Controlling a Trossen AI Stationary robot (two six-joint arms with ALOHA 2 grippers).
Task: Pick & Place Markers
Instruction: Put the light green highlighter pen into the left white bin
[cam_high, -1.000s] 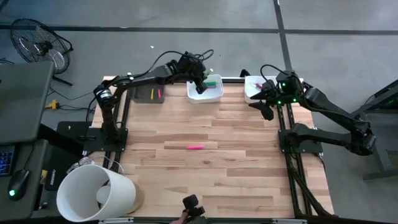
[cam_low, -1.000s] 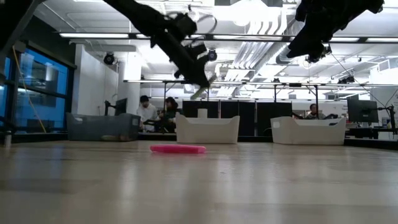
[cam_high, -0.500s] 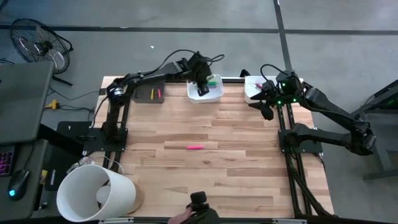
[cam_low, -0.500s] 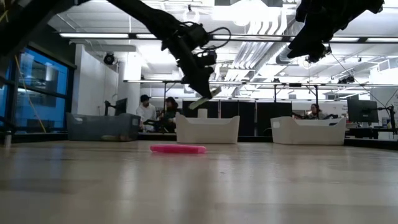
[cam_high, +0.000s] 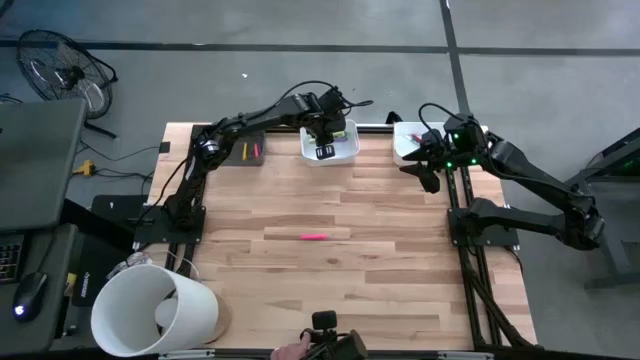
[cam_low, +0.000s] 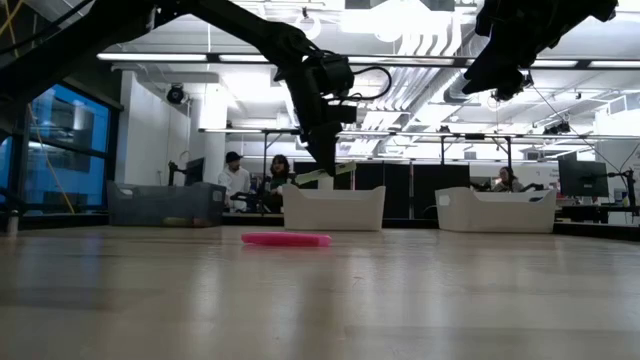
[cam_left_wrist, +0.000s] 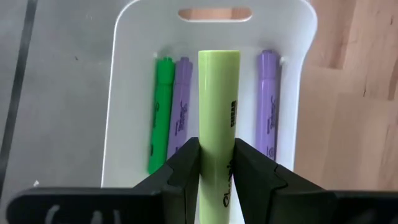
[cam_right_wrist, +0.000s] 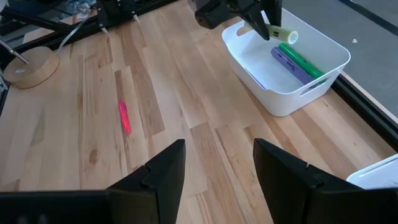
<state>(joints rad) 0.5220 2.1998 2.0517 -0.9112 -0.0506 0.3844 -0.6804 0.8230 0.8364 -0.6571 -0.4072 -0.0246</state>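
1. Left gripper (cam_left_wrist: 216, 163) clamps a yellow-green marker (cam_left_wrist: 218, 118) between its two fingers and now hangs over the middle white tray (cam_high: 347, 153) at the table's far edge; over the last second the gripper has come down and turned, staying above the tray.
2. Inside that tray lie a green marker (cam_left_wrist: 161, 112) and two purple markers (cam_left_wrist: 181, 106), side by side, with a bare strip between the purple ones directly under the held marker.
3. My reading: the carry is nearly done, and lowering further and letting go come next.
4. On the table's middle, a pink marker (cam_high: 314, 237) lies alone, unchanged and not yet collected.
5. Right gripper (cam_right_wrist: 214, 163) waits with fingers partly apart and empty, near the right-hand tray (cam_high: 404, 146).
6. Writing: black script on the held marker looks like "Sharpie", partly hidden; the purple markers carry similar script, too small to be sure.
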